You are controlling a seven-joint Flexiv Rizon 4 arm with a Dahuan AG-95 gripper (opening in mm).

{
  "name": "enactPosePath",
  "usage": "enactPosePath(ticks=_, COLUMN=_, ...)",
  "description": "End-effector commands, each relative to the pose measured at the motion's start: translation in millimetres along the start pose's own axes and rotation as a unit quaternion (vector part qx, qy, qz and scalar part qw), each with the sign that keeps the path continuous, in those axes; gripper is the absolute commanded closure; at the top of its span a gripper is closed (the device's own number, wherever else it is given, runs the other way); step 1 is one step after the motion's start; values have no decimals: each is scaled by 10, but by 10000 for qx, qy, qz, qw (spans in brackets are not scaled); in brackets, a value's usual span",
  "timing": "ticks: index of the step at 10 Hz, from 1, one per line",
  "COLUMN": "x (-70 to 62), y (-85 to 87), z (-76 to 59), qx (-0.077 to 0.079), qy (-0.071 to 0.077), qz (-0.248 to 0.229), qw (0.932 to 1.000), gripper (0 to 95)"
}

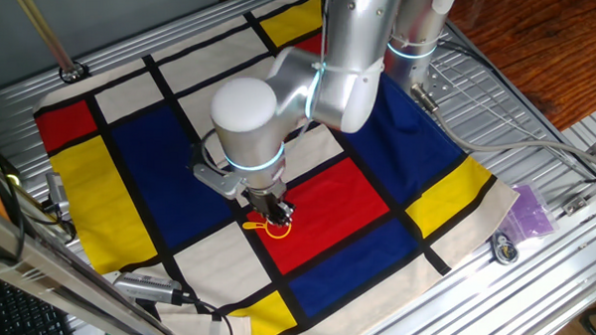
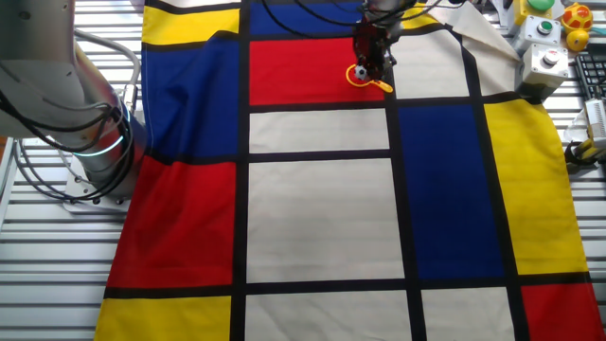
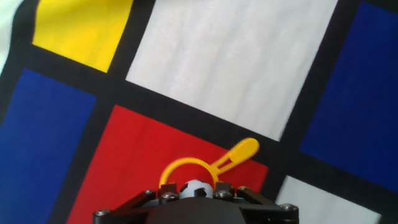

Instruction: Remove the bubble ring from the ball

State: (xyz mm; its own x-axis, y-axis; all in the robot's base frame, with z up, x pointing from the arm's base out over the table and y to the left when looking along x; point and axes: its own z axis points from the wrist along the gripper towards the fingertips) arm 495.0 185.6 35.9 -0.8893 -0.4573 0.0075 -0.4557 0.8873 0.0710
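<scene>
**Ball at the gripper, low over the ring**

Bubble ring (image 3: 186, 167) lies flat on a red square of the cloth (image 3: 230, 68), close to the black line where the red meets a white square. It is a thin yellow-orange hoop, and its short straight handle (image 3: 236, 154) points away from the hoop toward the white square. The ball (image 3: 195, 187) — white with black patches — is between the fingers; in the hand view only its top part shows, just above the dark body of the hand.

The gripper (image 1: 277, 214) stands directly over the ring, fingers pointing down at the cloth. In one fixed view the ring (image 1: 276, 226) shows as a small yellow loop at the fingertips. In the other fixed view the ring (image 2: 365, 80) is just under the gripper (image 2: 373, 59) and the ball is at its fingertips. Whether the fingers are spread or closed on the ball — I cannot tell, they are too small and partly hidden.

The cloth is a pattern of red, blue, yellow and white squares with black lines, spread on a metal table (image 1: 540, 278).
</scene>
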Motion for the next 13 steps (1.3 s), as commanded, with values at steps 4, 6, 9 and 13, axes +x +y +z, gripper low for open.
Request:
enactPosePath(ticks=4, x=298, y=-346, z=-165, qx=-54, qy=378, qz=-317, qw=9988, gripper=950)
enactPosePath(ticks=6, x=480, y=-402, z=-153, qx=-50, qy=453, qz=-382, qw=9982, gripper=950)
enactPosePath(ticks=9, x=693, y=-412, z=-108, qx=-72, qy=456, qz=-398, qw=9981, gripper=950)
enactPosePath(ticks=13, x=869, y=-366, z=-7, qx=-86, qy=412, qz=-590, qw=9974, gripper=950)
